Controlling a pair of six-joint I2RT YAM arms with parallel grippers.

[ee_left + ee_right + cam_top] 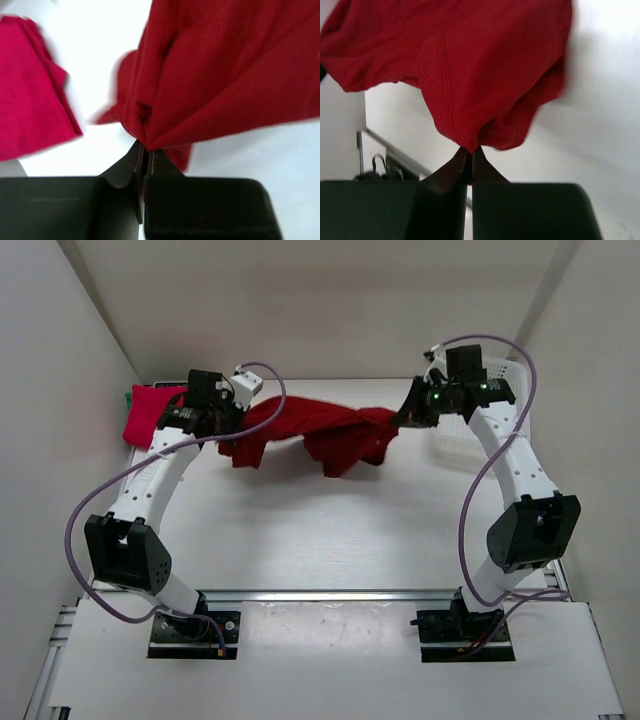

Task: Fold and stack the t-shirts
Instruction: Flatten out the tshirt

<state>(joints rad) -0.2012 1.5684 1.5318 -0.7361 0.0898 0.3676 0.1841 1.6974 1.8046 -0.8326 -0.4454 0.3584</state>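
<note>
A dark red t-shirt (320, 435) hangs stretched between both grippers above the back of the table, sagging in bunched folds in the middle. My left gripper (243, 412) is shut on its left end; the left wrist view shows the cloth (220, 75) pinched at the fingertips (144, 149). My right gripper (405, 416) is shut on the right end, a hemmed edge (445, 90) caught between its tips (471, 150). A folded red t-shirt (150, 412) lies at the back left, also in the left wrist view (27, 90). A sliver of green t-shirt (129, 396) peeks from behind it.
A white mesh basket (470, 435) stands at the back right, behind the right arm. White walls close in on the left, back and right. The arm bases sit on a rail at the near edge (330, 595).
</note>
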